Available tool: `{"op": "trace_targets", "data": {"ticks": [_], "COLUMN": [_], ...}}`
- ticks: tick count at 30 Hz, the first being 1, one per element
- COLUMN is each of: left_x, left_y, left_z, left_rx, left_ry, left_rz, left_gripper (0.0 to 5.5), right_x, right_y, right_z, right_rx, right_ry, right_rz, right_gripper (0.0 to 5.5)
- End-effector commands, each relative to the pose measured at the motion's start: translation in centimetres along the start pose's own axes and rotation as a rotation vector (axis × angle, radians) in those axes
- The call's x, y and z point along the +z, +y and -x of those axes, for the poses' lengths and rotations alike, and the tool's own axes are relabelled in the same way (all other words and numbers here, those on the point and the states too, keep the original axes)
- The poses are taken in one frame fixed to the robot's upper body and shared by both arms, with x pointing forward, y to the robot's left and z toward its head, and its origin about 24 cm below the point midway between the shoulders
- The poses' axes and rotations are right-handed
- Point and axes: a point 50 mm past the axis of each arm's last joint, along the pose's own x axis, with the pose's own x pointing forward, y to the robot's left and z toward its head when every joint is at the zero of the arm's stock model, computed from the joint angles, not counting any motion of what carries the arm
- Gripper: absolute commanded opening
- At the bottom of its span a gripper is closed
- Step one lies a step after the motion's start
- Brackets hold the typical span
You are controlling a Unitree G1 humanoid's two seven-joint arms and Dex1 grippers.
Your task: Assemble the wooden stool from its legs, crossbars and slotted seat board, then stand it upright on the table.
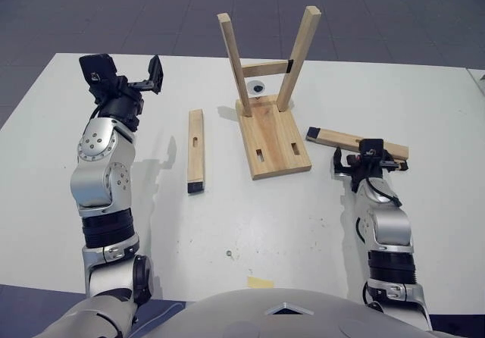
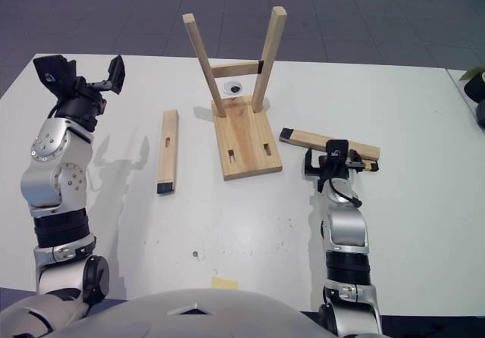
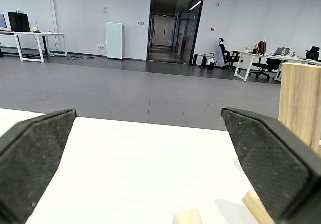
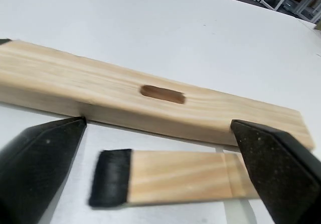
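While right end effector [image 4: 158, 127] gapes over crossbar [image 4: 175, 183], part-hidden from above, left end effector [image 1: 125, 73] hangs released.

Bright even indoor light, white table [image 1: 303, 224] well lit, faint soft shadows left of stool [image 1: 273, 137], ceiling lights [image 3: 194, 5] glowing

Head stereo pair overlooking table [image 1: 303, 224], wrist close-ups
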Motion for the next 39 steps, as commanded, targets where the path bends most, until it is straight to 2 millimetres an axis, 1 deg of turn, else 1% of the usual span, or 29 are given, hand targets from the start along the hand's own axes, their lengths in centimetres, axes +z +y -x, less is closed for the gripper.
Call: {"op": "trace_targets", "data": {"ticks": [1,3,7,10,12,15,19,22,24,26,28,31,33,36,39], "left_x": [-0.2,-0.2,-0.3,-0.5,-0.6,-0.7,-0.7,-0.8,-0.9,-0.9,-1.0,-1.3,-1.4,-1.9,-2.0], "left_y": [-0.1,-0.2,-0.5,-0.7,-0.8,-0.6,-0.6,-0.8,-0.4,0.2,0.5,0.4,0.1,0.0,0.1], "left_z": [0.4,0.3,0.1,0.2,0.2,0.4,0.3,0.2,0.2,0.3,0.3,0.4,0.4,0.6,0.8], "left_rx": [0.008,0.004,-0.009,-0.012,-0.023,-0.009,-0.009,-0.025,-0.020,-0.006,0.003,0.005,-0.009,-0.029,-0.023], "left_ry": [0.005,0.006,0.007,0.013,0.017,0.016,0.020,0.025,0.031,0.034,0.039,0.047,0.051,0.067,0.069], "left_rz": [0.001,0.001,0.006,0.006,0.004,0.001,-0.003,-0.010,-0.026,-0.025,-0.025,-0.025,-0.018,-0.026,-0.028], "left_gripper": [5.38,5.38,5.38,5.38,5.38,5.38,5.38,5.38,5.38,5.38,5.38,5.38,5.38,5.38,5.38], "right_x": [-2.7,-2.6,-1.8,-1.4,-1.9,-2.8,-2.6,-2.6,-2.7,-2.2,-1.7,-1.2,-1.2,-1.7,-1.3], "right_y": [-2.2,-2.6,-2.6,-2.6,-3.1,-3.3,-3.1,-3.0,-3.2,-3.5,-3.4,-3.3,-3.5,-4.5,-4.5], "right_z": [1.3,2.1,3.0,2.9,3.1,2.7,2.1,2.6,3.2,3.6,3.4,2.8,2.8,3.2,2.8], "right_rx": [-0.064,-0.053,-0.016,-0.020,-0.056,-0.082,-0.092,-0.113,-0.149,-0.161,-0.171,-0.197,-0.225,-0.290,-0.312], "right_ry": [0.137,0.138,0.114,0.108,0.135,0.206,0.223,0.261,0.303,0.299,0.292,0.290,0.293,0.302,0.293], "right_rz": [-0.002,0.007,0.024,0.018,-0.016,-0.108,-0.246,-0.305,-0.344,-0.355,-0.373,-0.393,-0.381,-0.346,-0.354], "right_gripper": [5.40,5.40,5.40,5.40,5.40,5.40,5.40,5.40,5.40,5.40,5.40,5.40,5.40,5.40,5.40]}}
